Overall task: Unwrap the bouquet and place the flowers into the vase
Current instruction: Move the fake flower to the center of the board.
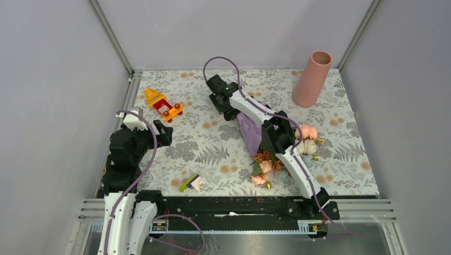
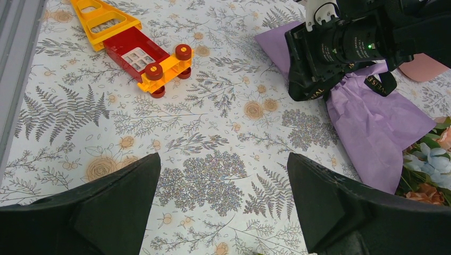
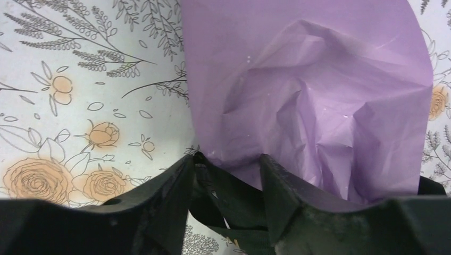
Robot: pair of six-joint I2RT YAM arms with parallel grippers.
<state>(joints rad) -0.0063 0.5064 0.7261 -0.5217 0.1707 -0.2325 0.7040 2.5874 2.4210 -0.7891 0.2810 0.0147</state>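
Note:
The bouquet lies in the middle of the table, its crinkled purple paper (image 1: 250,130) (image 3: 319,101) pointing away and the flowers (image 1: 268,164) (image 2: 431,164) spilling out toward the near edge. My right gripper (image 1: 232,112) (image 3: 226,164) reaches over to the paper's narrow end. Its jaws are partly apart, with a loop of the black ribbon (image 3: 239,191) between them, against the left finger. My left gripper (image 1: 165,133) (image 2: 223,180) hovers wide open above the cloth at the left, holding nothing. The salmon-pink vase (image 1: 312,78) stands upright at the far right.
A red and yellow toy vehicle (image 1: 164,104) (image 2: 141,53) sits at the far left of the floral tablecloth. A small green, purple and white piece (image 1: 191,182) lies near the front edge. Grey walls close in the table on three sides.

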